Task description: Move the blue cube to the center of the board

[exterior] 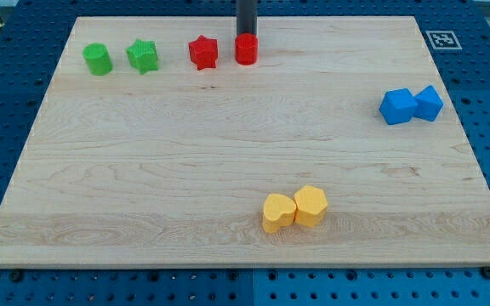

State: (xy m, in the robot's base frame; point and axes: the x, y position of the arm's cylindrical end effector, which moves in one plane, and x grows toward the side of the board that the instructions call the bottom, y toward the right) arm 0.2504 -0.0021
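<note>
The blue cube lies near the board's right edge, touching a second blue block on its right whose shape I cannot make out. My dark rod comes down at the view's top centre. My tip sits just behind the red cylinder, touching it or nearly so. The tip is far to the upper left of the blue cube.
A red star lies just left of the red cylinder. A green cylinder and a green star sit at the top left. A yellow heart and a yellow hexagon touch near the bottom centre. The wooden board lies on a blue pegboard.
</note>
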